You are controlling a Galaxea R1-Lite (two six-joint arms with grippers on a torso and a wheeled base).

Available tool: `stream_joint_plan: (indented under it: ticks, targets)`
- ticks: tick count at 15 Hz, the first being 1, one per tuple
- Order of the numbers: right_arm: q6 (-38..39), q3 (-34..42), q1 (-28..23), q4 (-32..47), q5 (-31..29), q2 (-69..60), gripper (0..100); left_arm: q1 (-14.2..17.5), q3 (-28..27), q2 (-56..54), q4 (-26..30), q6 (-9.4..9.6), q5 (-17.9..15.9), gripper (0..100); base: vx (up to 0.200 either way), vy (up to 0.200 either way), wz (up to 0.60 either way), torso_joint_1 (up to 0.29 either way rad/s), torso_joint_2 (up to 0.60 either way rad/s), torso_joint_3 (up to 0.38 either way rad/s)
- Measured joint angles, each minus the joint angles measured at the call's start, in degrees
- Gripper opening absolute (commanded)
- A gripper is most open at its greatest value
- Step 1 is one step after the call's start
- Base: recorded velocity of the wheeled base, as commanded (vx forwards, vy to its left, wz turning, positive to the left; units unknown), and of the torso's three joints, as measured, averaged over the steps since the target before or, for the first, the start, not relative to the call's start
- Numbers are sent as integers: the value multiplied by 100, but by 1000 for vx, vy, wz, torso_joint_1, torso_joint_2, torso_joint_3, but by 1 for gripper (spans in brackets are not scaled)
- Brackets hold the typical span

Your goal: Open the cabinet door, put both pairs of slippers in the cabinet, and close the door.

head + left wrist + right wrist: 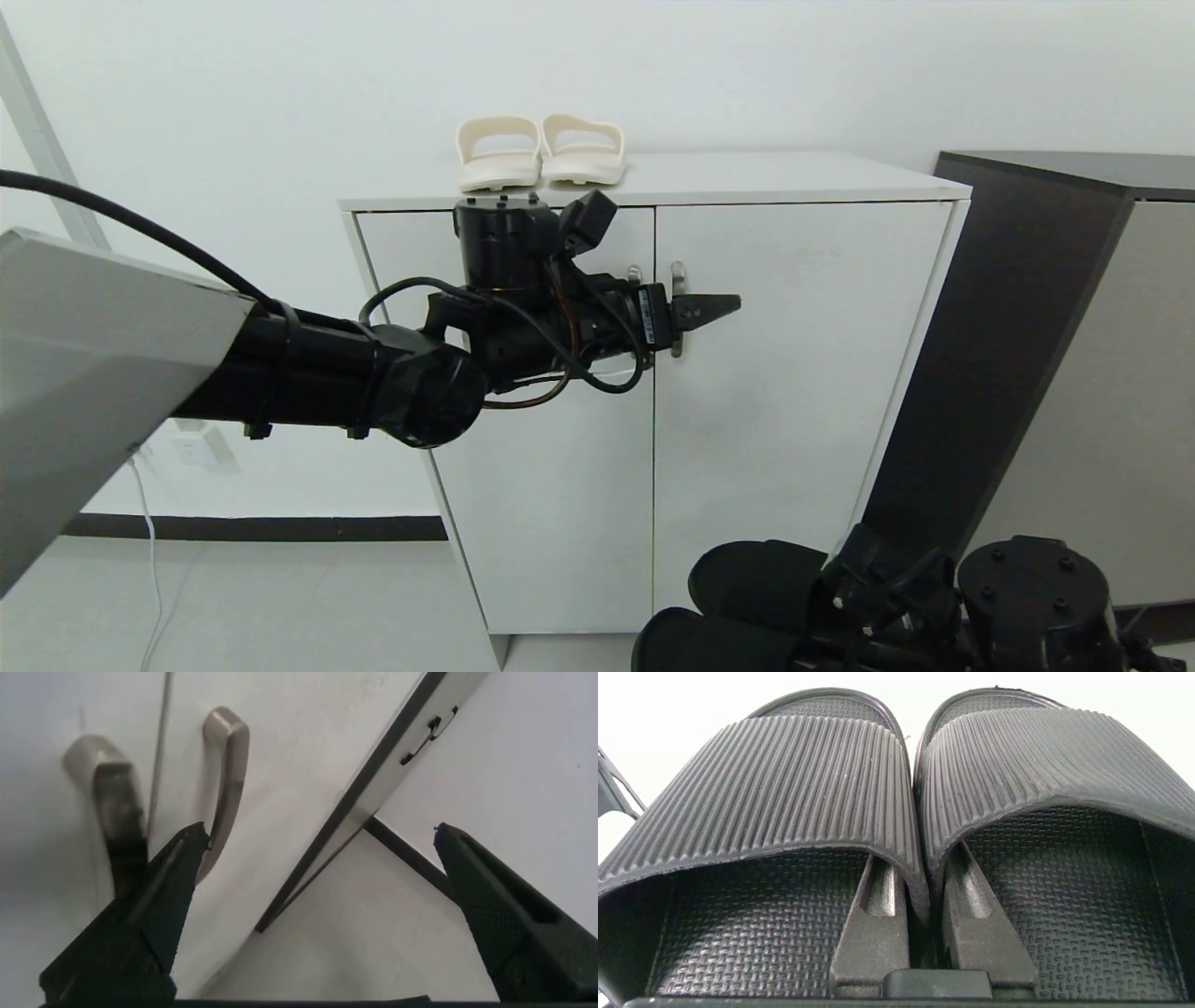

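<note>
left gripper (pixel 320 833) agape beside door handle (pixel 227 765) | right gripper (pixel 924 910) pinching black slippers (pixel 785 775) | cabinet doors (pixel 794 392) apparently closed

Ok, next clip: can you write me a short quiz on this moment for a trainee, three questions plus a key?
1. True or false: the left gripper is shut on a door handle.
2. Where are the white slippers? A) on the floor B) on top of the cabinet C) inside the cabinet
3. What does the right gripper hold?

Key: 1. False; it is open, with one fingertip close to a door handle. 2. B. 3. The pair of black slippers, pinched together by their inner walls.
</note>
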Motion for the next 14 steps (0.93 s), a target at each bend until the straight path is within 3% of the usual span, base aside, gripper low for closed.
stream_joint_plan:
  ticks: [1, 2, 9, 14]
  targets:
    - [4, 0, 0, 0, 0, 0, 0, -7, -117, 56, 71, 15, -2, 100, 0, 0, 0, 0, 0, 0]
    - [6, 0, -2, 0, 0, 0, 0, -7, -190, 105, 90, 44, -2, 0, 0, 0, 0, 0, 0, 0]
    - [-2, 7, 0, 9, 102, 49, 0, 34, -157, 130, 68, 88, -4, 0, 0, 0, 0, 0, 0, 0]
    - [-16, 91, 9, 9, 573, -48, 0, -134, 591, -344, -83, 110, -9, 0, 0, 0, 0, 0, 0, 0]
